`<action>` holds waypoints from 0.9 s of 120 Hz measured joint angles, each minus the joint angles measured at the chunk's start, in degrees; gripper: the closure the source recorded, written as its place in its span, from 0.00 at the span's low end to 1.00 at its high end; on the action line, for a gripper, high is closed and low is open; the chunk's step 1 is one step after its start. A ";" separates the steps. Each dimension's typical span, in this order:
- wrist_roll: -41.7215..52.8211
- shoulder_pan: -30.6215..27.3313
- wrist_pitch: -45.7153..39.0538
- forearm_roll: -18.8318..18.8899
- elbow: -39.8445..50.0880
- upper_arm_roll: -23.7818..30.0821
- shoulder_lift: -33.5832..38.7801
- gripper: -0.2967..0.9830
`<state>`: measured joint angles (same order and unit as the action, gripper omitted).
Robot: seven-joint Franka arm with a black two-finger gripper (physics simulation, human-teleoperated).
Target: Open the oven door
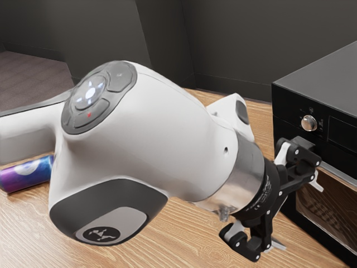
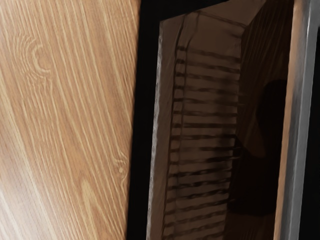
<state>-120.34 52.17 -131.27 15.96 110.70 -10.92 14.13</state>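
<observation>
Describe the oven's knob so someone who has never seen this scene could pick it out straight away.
Find the black oven at the exterior view's right. High on its front, beside a dark rectangular panel, sits the knob. It is round and silvery, unlike the flat panel beside it and the long straight handle below.

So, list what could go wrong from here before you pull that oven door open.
1. My open tool looks off-center: the handle runs near the wrist view's edge, so closing now might miss it.
2. The dark glass lies across the middle of that view; pushing forward could scrape it.
3. The knob sits just above the handle's end, so a careless lift might bump it.
</observation>
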 joint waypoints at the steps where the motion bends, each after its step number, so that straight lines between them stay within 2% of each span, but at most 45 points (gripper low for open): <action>1: -0.15 -0.01 0.04 0.18 0.00 0.02 -0.01 0.23; 28: -2.91 -0.30 0.76 2.28 -2.50 -0.51 -2.74 0.23; 77: -5.80 -0.41 0.99 1.84 -8.87 -2.56 -9.37 0.23; 108: -5.50 -0.21 1.04 2.50 -9.76 -2.70 -11.49 0.23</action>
<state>-125.84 51.96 -130.23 18.46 100.94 -13.62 2.64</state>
